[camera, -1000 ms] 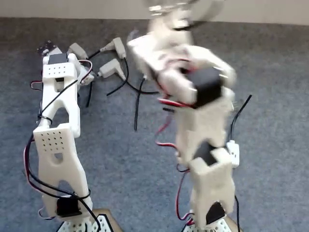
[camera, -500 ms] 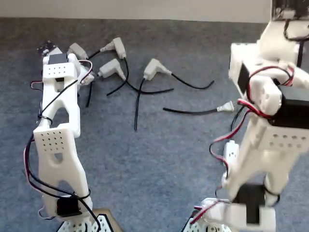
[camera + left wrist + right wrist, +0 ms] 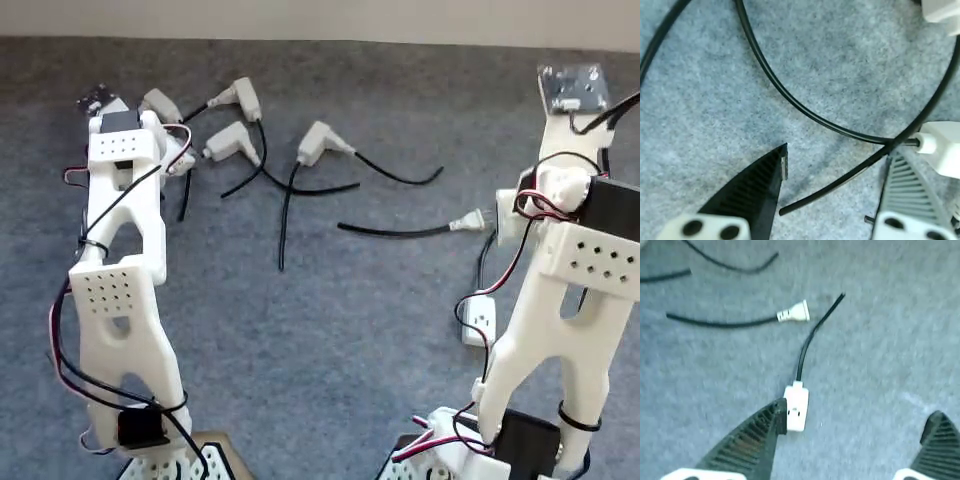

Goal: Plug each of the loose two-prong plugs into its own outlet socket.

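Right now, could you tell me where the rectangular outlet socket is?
High view: the outlet socket lies on the carpet beside the right arm, nearer the bases than the straight plug.

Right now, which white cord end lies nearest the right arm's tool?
The rectangular outlet socket, lying just beside the open right tool. The two-prong plug lies farther off, and the angled ones lie farther still.

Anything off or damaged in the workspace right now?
Nothing damaged or spilled. Only oddity: the cords are short stubs with loose cut ends, as on the outlet socket and the straight plug. Two cords cross by the left gripper.
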`<state>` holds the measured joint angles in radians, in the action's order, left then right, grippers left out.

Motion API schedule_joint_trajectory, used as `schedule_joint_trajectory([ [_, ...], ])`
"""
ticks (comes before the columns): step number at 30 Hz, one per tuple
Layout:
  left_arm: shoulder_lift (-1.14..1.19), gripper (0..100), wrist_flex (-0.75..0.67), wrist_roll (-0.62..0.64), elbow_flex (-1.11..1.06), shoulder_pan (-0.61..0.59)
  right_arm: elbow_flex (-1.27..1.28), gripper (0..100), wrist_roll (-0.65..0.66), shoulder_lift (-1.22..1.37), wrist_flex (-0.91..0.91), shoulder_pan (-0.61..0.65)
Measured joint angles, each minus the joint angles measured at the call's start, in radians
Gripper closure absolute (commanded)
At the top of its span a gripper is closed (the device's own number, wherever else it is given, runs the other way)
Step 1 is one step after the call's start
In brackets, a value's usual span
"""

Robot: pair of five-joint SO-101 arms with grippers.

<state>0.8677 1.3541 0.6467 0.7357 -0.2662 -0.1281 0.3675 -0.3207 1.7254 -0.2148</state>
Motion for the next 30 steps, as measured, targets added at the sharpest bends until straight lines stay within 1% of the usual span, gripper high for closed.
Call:
schedule_joint_trajectory([
  [2,0.000,69,0.000,0.000,0.000,0.000,0.087,60.6,0.008,0.000,-0.009,-0.017],
  [4,0.000,69,0.000,0.000,0.000,0.000,0.204,60.6,0.011,0.000,-0.071,-0.034],
  [10,0.000,69,0.000,0.000,0.000,-0.009,0.618,60.6,0.015,0.000,-0.433,-0.020],
  [12,0.000,69,0.000,0.000,0.000,-0.009,0.735,60.6,0.015,0.000,-0.539,0.015],
  [14,0.000,69,0.000,0.000,0.000,-0.009,0.815,60.6,0.015,0.000,-0.606,0.048],
  [18,0.000,69,0.000,0.000,0.000,-0.009,0.879,60.6,0.015,0.000,-0.678,0.060],
  [23,0.000,69,0.000,0.000,0.000,-0.009,0.910,60.9,0.015,0.000,-0.695,0.058],
  [28,0.000,69,0.000,0.000,0.000,-0.009,0.961,70.9,0.015,-0.002,-0.697,0.066],
  [30,0.000,69,0.000,0.000,0.000,-0.009,0.988,72.8,0.015,-0.002,-0.697,0.066],
])
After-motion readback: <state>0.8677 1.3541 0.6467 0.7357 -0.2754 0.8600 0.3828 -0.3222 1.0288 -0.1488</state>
